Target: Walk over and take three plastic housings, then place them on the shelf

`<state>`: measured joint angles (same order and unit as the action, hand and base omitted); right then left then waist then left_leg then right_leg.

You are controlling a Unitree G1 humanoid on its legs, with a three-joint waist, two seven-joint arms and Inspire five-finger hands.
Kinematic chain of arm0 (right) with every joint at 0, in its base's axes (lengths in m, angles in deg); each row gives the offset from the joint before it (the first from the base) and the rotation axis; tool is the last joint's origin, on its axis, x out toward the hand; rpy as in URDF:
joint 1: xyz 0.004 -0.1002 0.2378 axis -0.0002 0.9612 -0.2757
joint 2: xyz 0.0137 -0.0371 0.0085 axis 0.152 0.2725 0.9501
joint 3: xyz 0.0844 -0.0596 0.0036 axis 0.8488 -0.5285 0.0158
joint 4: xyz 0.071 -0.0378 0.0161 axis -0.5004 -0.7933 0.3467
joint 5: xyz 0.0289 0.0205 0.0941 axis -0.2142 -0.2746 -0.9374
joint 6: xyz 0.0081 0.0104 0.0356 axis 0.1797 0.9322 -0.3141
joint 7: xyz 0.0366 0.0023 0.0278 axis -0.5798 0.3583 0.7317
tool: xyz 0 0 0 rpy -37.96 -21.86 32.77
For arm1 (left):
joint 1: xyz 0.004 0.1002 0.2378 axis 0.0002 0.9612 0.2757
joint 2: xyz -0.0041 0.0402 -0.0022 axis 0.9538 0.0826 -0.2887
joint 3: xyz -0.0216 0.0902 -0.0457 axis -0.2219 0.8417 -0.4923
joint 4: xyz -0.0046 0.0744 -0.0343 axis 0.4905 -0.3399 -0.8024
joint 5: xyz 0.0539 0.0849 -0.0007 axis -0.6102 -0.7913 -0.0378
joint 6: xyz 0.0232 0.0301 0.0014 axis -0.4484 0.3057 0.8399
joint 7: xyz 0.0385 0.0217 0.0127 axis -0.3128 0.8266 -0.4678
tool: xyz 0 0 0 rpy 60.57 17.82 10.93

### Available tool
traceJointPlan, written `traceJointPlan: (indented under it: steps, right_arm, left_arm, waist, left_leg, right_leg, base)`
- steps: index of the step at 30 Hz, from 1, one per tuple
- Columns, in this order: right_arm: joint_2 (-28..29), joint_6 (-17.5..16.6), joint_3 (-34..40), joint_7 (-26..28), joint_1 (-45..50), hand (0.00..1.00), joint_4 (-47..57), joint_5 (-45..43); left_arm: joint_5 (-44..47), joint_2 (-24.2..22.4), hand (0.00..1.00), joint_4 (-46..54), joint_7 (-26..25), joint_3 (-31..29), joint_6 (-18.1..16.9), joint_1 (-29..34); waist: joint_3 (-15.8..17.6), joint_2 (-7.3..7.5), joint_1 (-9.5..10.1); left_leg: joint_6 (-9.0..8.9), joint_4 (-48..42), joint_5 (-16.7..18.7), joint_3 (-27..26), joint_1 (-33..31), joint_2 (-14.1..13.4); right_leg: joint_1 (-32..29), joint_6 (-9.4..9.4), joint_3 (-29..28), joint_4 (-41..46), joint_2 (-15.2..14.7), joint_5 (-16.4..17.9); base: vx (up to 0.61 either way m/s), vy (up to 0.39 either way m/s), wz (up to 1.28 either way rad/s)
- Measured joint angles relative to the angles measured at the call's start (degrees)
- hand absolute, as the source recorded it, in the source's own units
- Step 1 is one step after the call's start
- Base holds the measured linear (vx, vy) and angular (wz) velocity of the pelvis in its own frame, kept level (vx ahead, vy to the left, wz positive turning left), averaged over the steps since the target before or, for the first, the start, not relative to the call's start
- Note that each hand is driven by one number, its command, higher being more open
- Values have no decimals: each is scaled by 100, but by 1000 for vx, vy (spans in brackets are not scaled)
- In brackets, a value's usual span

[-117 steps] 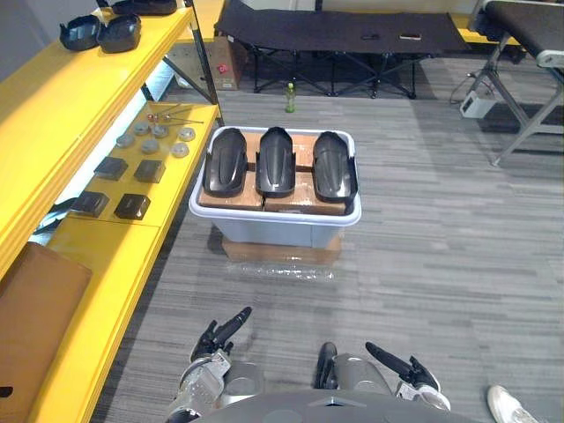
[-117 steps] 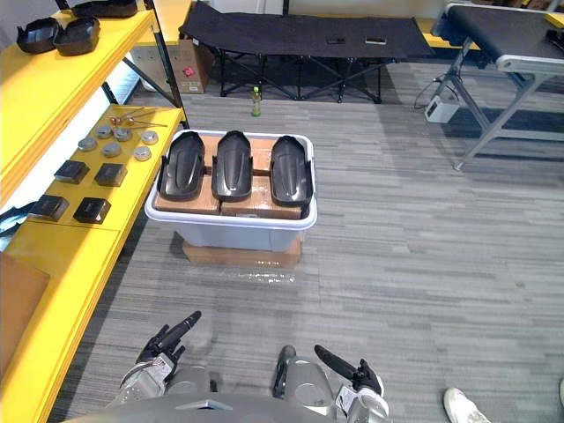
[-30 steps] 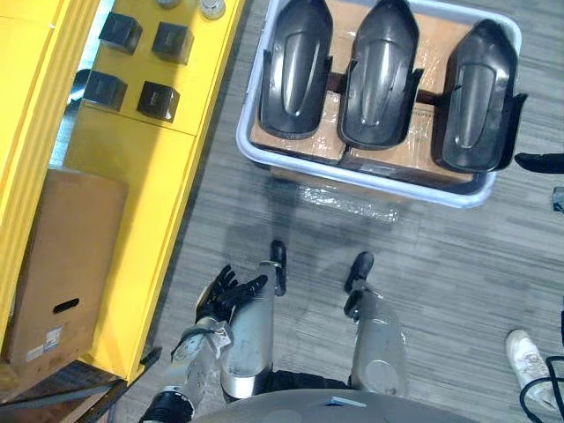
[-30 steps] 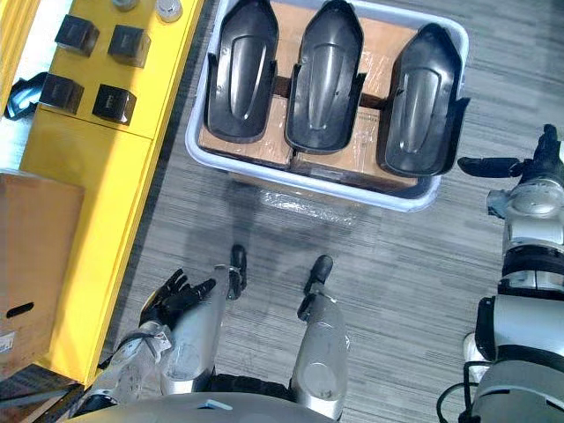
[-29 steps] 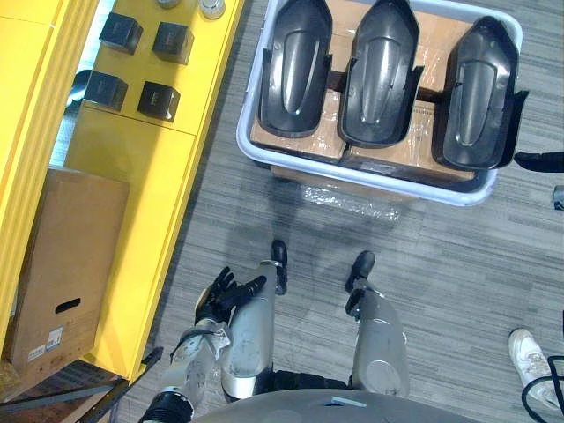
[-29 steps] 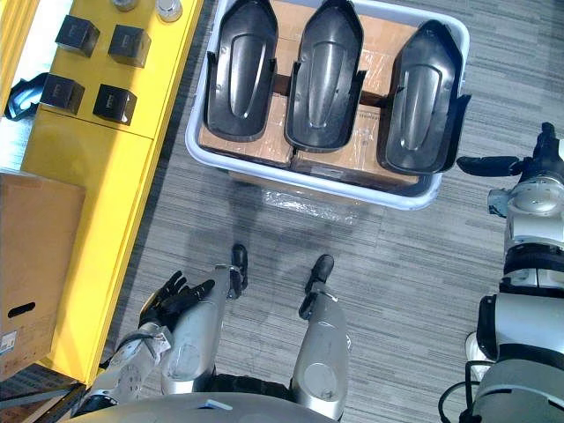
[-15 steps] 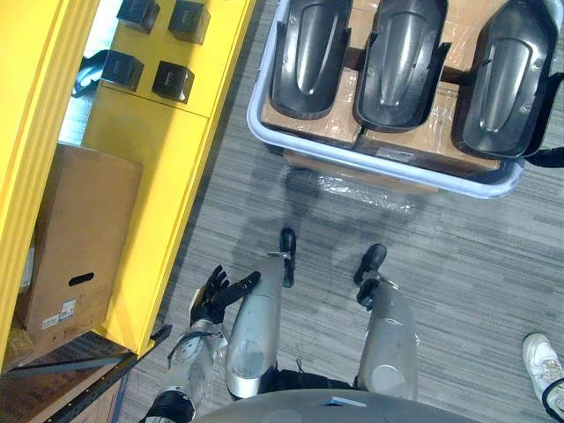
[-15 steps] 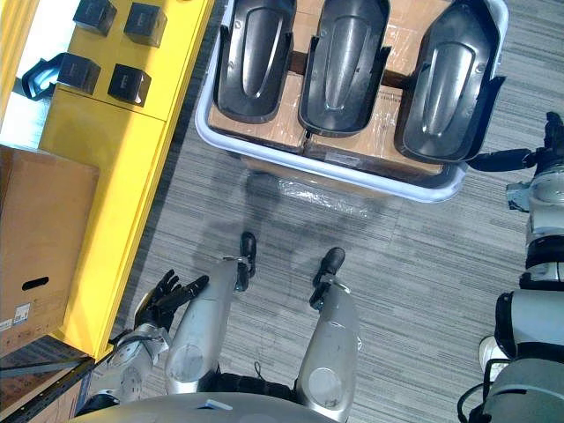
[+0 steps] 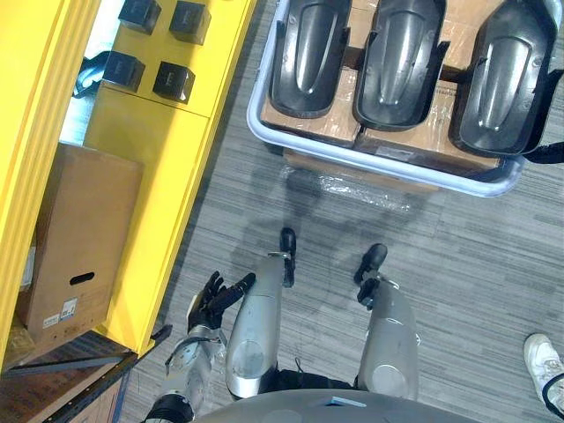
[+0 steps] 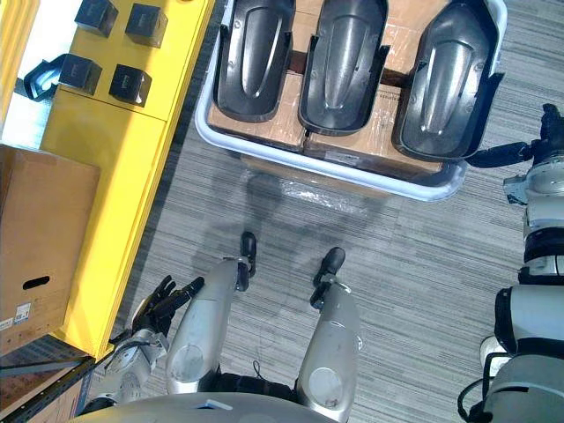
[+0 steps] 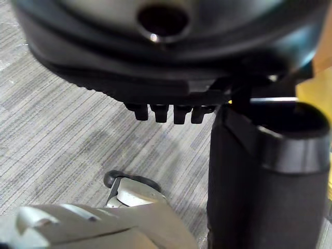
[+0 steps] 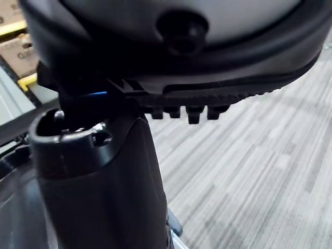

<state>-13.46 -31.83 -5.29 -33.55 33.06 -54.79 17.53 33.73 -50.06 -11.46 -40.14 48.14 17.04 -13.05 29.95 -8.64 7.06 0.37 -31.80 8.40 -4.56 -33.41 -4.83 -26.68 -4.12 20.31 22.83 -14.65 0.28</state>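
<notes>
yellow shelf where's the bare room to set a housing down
Bare yellow shelf board runs between the four small black blocks and the shelf's near end, with the cardboard box on its left. Crowded: the blocks' end, and the bin, filled by three housings side by side.

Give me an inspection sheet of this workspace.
surface: grey floor; yellow shelf on the robot's left.
job's things: left housing, middle housing, right housing side by side in the bin, on cardboard.
clutter: small black blocks on the shelf; cardboard box at its near end.
hands: left hand open, low by the shelf; right hand open, by the bin's right end.
cables: a black cable by the right arm.
surroundings: a person's white shoe.
</notes>
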Motion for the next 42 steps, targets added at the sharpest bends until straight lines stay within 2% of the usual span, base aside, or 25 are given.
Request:
traceJointPlan:
  steps: [5,8,10,14,17,20,24,28,32,36,39,42]
  right_arm:
    - [9,-79,237,-627,-2,100,974,-24]
    - [9,-290,552,-1076,-6,100,1624,-9]
    - [9,-382,631,-1280,-6,100,1891,-14]
    - [194,-384,804,-1283,-5,100,2057,-24]
    - [342,-382,824,-1266,-4,100,2088,-31]
    - [450,-334,805,-1082,-5,100,2168,-50]
    - [472,-50,478,-764,-75,100,1815,-38]
    - [715,119,230,-696,-353,100,1251,-35]
    - [715,268,81,-598,-448,100,870,-38]
    - [715,321,-66,-581,-446,100,574,-49]
    - [712,339,-87,-513,-446,100,451,-48]
    - [712,494,-108,-307,-434,100,209,-10]
  left_arm:
    - [-112,0,100,25,-126,-21,94,28]
    - [-134,1,100,70,-159,-70,192,55]
    - [-136,7,100,137,-154,-189,260,73]
    - [-136,90,100,219,-145,-349,394,199]
    - [-135,97,100,233,-135,-433,456,245]
    - [-136,102,100,233,-135,-432,458,252]
    - [-136,110,100,233,-126,-380,434,251]
    - [-134,116,100,226,-121,-333,405,250]
    - [-128,133,100,220,-125,-232,289,229]
    - [-124,134,100,172,-149,-212,295,230]
    - [-123,136,100,174,-150,-160,293,229]
    - [-119,136,100,175,-155,-67,296,229]
  waist:
    - [17,34,-81]
    - [36,107,-116]
    - [59,185,-116]
    - [88,500,-188]
    - [84,584,-224]
    - [82,589,-224]
    - [81,587,-92]
    - [75,575,-46]
    - [66,550,58]
    - [65,533,65]
    - [65,467,64]
    - [57,393,65]
  left_leg:
    - [-5,18,2,-101,255,-88]
    - [-16,140,9,-185,484,-116]
    - [-40,213,23,-240,577,-163]
    - [-107,454,-40,-276,881,-194]
    - [-120,529,-50,-291,973,-192]
    - [-115,566,-59,-292,1000,-184]
    - [-120,661,-125,-269,1005,-166]
    - [-129,820,-219,-168,958,-111]
    - [-115,831,-275,-100,703,-58]
    - [-96,790,-288,-45,636,12]
    - [-94,669,-288,-44,547,31]
    - [-88,603,-282,-20,480,37]
  right_leg:
    - [229,-10,-61,-116,84,-15]
    - [379,-9,-132,-213,122,-12]
    - [440,-13,-179,-293,182,-15]
    - [715,-3,-174,-526,265,-89]
    - [811,-11,-167,-604,279,-98]
    - [860,-20,-154,-652,278,-103]
    - [879,-27,-92,-707,274,-119]
    - [864,-21,12,-794,263,-137]
    - [643,-24,74,-789,221,-164]
    - [632,-36,112,-791,166,-171]
    - [610,-57,113,-794,140,-184]
    - [590,-60,131,-782,133,-185]
  base:
    - [27,2,-9]
    - [23,-2,-15]
    - [20,-6,-14]
    - [68,-11,-5]
    - [70,1,0]
    - [47,19,3]
    - [31,7,7]
    - [7,-3,13]
    - [12,14,10]
    - [43,37,9]
    - [24,45,2]
    - [0,40,3]
